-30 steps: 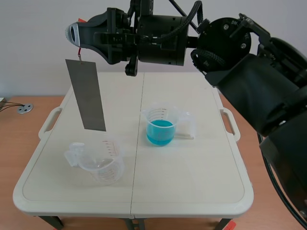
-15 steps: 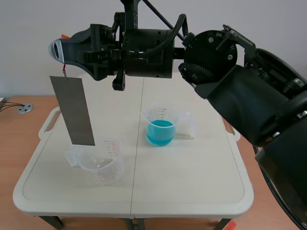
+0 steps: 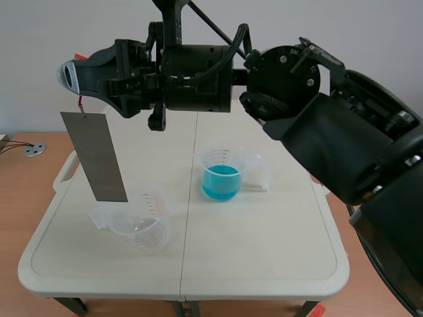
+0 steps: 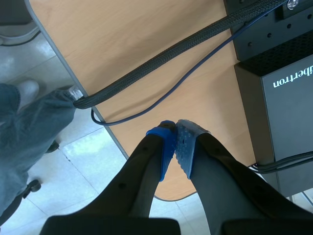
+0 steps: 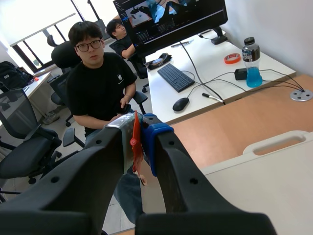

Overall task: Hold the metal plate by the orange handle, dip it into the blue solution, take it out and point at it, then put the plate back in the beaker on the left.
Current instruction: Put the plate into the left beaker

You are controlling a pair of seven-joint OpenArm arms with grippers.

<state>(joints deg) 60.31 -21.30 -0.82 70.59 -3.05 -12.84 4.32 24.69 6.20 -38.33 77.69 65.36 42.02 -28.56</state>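
Observation:
A long grey metal plate (image 3: 94, 157) hangs from a thin orange handle (image 3: 80, 100), which my right gripper (image 3: 69, 74) is shut on, high above the table's left side. The plate's lower edge sits just above and left of the empty clear beaker (image 3: 135, 224). The beaker of blue solution (image 3: 221, 175) stands near the table's middle. In the right wrist view the orange handle (image 5: 136, 142) is pinched between the pads of the right gripper (image 5: 138, 128); the plate is hidden there. My left gripper (image 4: 175, 142) is shut on nothing, off the table above a wooden desk edge.
A clear handle sticks out at the right side of the blue beaker. The white folding table (image 3: 264, 251) has side handles. A grey disc (image 3: 34, 150) lies on the wooden desk at left. A seated person (image 5: 100, 83) is beyond the right gripper. Cables (image 4: 161, 58) and a black box (image 4: 283, 93) lie ahead of the left gripper.
My right arm has swung left with the plate, carrying it from near the table's middle-left to the left of the empty beaker. Both beakers stayed put.

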